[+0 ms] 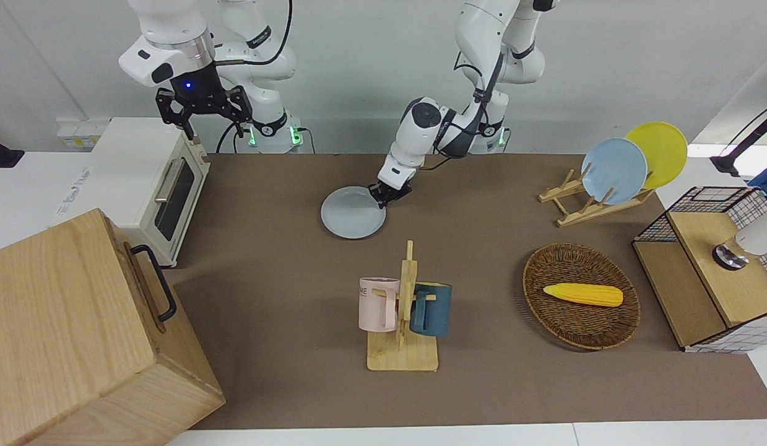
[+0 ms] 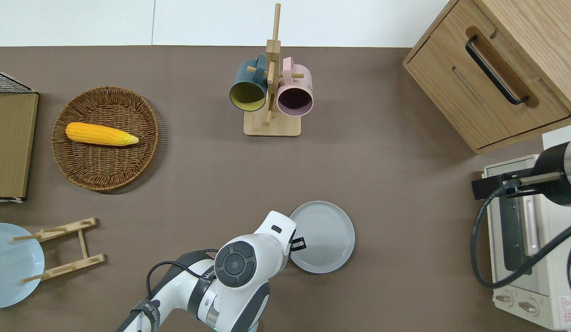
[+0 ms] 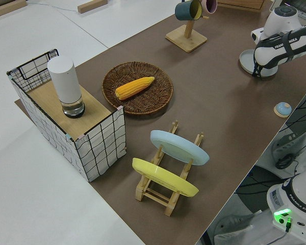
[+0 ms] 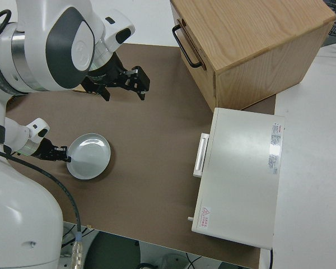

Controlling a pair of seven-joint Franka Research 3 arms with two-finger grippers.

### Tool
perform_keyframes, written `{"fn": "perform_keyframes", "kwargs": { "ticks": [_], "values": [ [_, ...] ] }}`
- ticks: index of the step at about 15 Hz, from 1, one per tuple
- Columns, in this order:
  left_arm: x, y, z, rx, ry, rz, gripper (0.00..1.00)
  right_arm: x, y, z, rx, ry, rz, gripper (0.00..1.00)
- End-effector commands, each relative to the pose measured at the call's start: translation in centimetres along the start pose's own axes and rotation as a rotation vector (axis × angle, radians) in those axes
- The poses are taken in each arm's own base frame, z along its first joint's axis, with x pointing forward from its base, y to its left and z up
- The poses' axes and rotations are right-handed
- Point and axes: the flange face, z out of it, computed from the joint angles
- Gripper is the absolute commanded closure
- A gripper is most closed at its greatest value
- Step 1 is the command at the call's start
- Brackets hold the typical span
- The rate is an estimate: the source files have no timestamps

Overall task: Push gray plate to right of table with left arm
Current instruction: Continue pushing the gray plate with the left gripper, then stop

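Fingers of left gripper (spread unclear) touch round, smooth gray plate on matte table.

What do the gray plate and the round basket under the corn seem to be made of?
The gray plate: probably glazed ceramic, possibly melamine; it is plain and smooth, with a soft sheen and faint rings. The basket: woven wicker or rattan, matte brown; its braided strands and rim are plainly visible around the corn.
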Motion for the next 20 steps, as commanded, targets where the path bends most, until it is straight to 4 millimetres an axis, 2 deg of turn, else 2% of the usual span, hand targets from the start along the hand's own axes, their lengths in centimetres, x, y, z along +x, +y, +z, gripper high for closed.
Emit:
{"fn": "perform_keyframes", "kwargs": {
  "ticks": [1, 10, 12, 14, 16, 19, 20],
  "values": [
    [-0.4, 2.1, 3.3, -0.030, -0.037, -0.052, 1.00, -0.3, 0.3, -0.2, 0.002, 0.001, -0.014, 0.005],
    [-0.4, 3.6, 3.1, -0.045, -0.034, -0.091, 1.00, -0.3, 0.3, -0.2, 0.002, 0.001, -0.014, 0.005],
    [-0.4, 3.6, 3.0, -0.045, -0.034, -0.098, 0.91, -0.3, 0.3, -0.2, 0.002, 0.001, -0.014, 0.005],
    [-0.5, 3.6, 3.1, -0.045, -0.035, -0.103, 0.87, -0.3, 0.3, -0.2, 0.002, 0.001, -0.014, 0.005],
    [-0.5, 3.6, 2.8, -0.038, -0.038, -0.098, 0.58, -0.3, 0.2, -0.2, 0.001, 0.001, -0.016, 0.005],
    [-0.7, 3.7, 2.1, -0.031, -0.039, -0.090, 0.23, -0.3, 0.3, -0.2, 0.002, 0.001, -0.014, 0.005],
    [-0.5, 3.6, 1.8, -0.024, -0.041, -0.092, 0.16, -0.3, 0.3, -0.2, 0.002, 0.001, -0.014, 0.005]
  ]
}}
